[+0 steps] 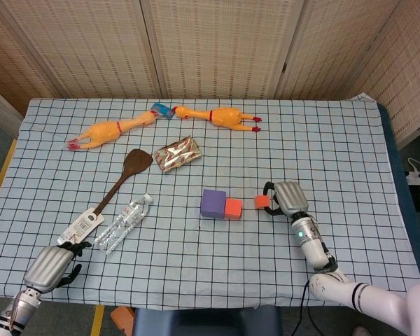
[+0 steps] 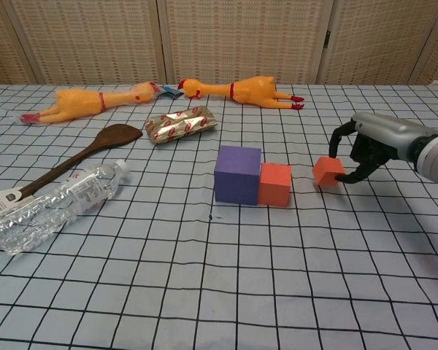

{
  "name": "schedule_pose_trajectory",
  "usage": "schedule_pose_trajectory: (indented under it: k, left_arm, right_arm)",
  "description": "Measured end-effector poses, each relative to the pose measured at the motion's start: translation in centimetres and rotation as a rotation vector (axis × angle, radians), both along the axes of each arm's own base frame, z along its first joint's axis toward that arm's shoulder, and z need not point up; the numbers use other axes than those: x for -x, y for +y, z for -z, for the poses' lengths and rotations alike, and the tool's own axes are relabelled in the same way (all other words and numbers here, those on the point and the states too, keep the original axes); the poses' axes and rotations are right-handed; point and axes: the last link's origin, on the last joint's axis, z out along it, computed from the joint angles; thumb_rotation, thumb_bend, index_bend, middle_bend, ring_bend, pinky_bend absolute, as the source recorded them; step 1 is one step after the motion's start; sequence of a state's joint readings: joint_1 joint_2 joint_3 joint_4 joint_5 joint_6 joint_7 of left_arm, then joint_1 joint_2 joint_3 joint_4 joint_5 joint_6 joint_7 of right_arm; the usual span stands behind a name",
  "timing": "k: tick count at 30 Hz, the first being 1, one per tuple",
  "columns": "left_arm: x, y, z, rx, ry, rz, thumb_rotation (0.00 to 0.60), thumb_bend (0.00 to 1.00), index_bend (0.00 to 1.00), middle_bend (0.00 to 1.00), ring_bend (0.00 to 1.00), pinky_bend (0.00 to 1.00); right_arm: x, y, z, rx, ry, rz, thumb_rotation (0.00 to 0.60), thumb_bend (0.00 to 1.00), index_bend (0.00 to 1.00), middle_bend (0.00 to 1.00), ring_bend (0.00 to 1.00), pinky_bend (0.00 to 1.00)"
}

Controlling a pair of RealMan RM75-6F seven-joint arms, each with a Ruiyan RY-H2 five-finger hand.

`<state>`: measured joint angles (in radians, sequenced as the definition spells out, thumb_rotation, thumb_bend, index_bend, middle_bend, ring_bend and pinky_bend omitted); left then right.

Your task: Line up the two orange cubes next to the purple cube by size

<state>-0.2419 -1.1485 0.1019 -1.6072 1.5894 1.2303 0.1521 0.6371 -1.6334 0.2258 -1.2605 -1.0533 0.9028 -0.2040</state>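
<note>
The purple cube (image 1: 213, 204) (image 2: 237, 174) stands mid-table with the larger orange cube (image 1: 233, 208) (image 2: 275, 184) touching its right side. My right hand (image 1: 285, 199) (image 2: 369, 146) holds the small orange cube (image 1: 262, 202) (image 2: 327, 171) in its fingertips, a short gap to the right of the larger orange cube, low over the cloth. My left hand (image 1: 50, 267) rests at the table's near left edge with fingers curled in and nothing in them; only the head view shows it.
A plastic bottle (image 1: 123, 224) (image 2: 55, 205), a wooden spatula (image 1: 117, 183) (image 2: 73, 162), a foil packet (image 1: 176, 153) (image 2: 180, 124) and two rubber chickens (image 1: 112, 130) (image 1: 218, 115) lie to the left and far side of the checked tablecloth (image 1: 350, 140).
</note>
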Motion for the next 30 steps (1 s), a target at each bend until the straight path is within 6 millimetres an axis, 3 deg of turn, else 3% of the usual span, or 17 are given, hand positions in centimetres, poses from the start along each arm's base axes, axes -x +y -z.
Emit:
schedule_pose_trajectory:
  k: [10,30]
  left_arm:
    - [0.0,0.0,-0.1,-0.002,-0.004,0.001,0.6,0.48,0.27,0.42,0.37,0.61]
    - [0.0,-0.1,-0.1,0.0,-0.006,0.003,0.6,0.48,0.27,0.42,0.37,0.61]
  right_arm:
    - [-1.2,0.5,1.5,-0.03,-0.018,-0.018,0.6,0.15,0.51,0.98,0.91,0.99]
    - [-1.5,0.8,2.6,-0.054,-0.038,-0.017,0.6,0.15,0.51,0.98,0.91,0.99]
